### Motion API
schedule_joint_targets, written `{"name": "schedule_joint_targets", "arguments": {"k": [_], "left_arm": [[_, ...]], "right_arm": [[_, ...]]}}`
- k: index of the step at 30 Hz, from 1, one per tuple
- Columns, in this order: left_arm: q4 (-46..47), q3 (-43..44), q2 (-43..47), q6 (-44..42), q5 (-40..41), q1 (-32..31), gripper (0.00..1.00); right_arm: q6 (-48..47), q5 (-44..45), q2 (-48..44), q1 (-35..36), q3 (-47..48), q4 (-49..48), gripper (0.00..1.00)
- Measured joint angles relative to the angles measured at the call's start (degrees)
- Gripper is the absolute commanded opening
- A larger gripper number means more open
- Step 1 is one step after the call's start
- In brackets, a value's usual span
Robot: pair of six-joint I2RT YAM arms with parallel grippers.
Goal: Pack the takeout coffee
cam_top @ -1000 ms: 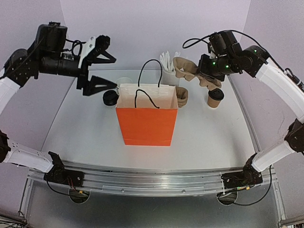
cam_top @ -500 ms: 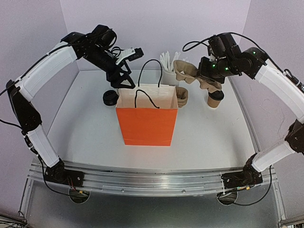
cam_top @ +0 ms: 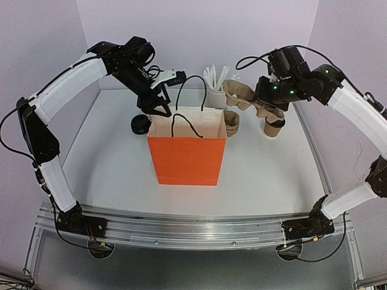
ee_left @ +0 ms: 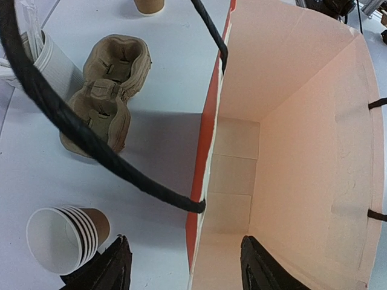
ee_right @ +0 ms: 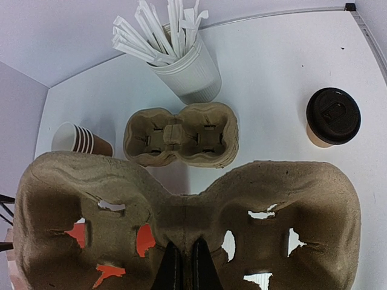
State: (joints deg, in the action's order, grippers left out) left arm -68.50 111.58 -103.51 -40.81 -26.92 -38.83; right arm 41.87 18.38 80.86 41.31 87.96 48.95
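Two pincers share the job: the left pincer [ee_left: 187,269], jaws parted, straddles the orange bag [cam_top: 187,160] at its rim — probably to steady it — and the right pincer [ee_right: 184,266] clamps a pulp carrier [ee_right: 290,193] aloft (by its centre ridge); the takeout coffee [ee_right: 332,116] stands on the desk [cam_top: 109,163], outside the bag.

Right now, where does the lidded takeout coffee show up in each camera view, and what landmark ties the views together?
Top external: takeout coffee at the back right, partly behind the raised cardboard carrier.
Left wrist: probably the brown cup base cut off by the top edge; no lid in frame.
Right wrist: right side, seen from above, black lid showing.
Shared landmark: white straw cup.
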Motion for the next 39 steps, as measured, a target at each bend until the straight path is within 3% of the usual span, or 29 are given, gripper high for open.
{"name": "schedule_joint_targets", "arguments": {"k": [4, 11, 12, 20, 29, 39], "left_arm": [[0.2, -1.0, -1.1, -1.0, 0.1, 0.0, 0.54], [0.9, -1.8, -2.4, -2.1, 0.4, 0.0, 0.03], [0.7, -1.8, -2.4, -2.4, 0.2, 0.0, 0.0], [1.5, -4.4, 0.5, -1.4, 2.3, -1.0, 0.0], [14.4, -23.2, 21.9, 7.4, 25.7, -16.1, 0.0], [21.0, -31.9, 24.4, 21.8, 41.8, -17.6, 0.0]], "right_arm": [[0.0, -0.3, 0.0, 0.4, 0.0, 0.0, 0.0], [0.4, -0.4, 0.0, 0.7, 0.0, 0.0, 0.0], [0.5, -0.4, 0.0, 0.7, 0.0, 0.0, 0.0], [0.8, -0.7, -0.4, 2.3, 0.1, 0.0, 0.0], [-5.3, -1.7, -0.6, 11.8, 5.5, -0.1, 0.0], [-13.4, 0.0, -0.8, 27.4, 5.3, -0.3, 0.0]]}}
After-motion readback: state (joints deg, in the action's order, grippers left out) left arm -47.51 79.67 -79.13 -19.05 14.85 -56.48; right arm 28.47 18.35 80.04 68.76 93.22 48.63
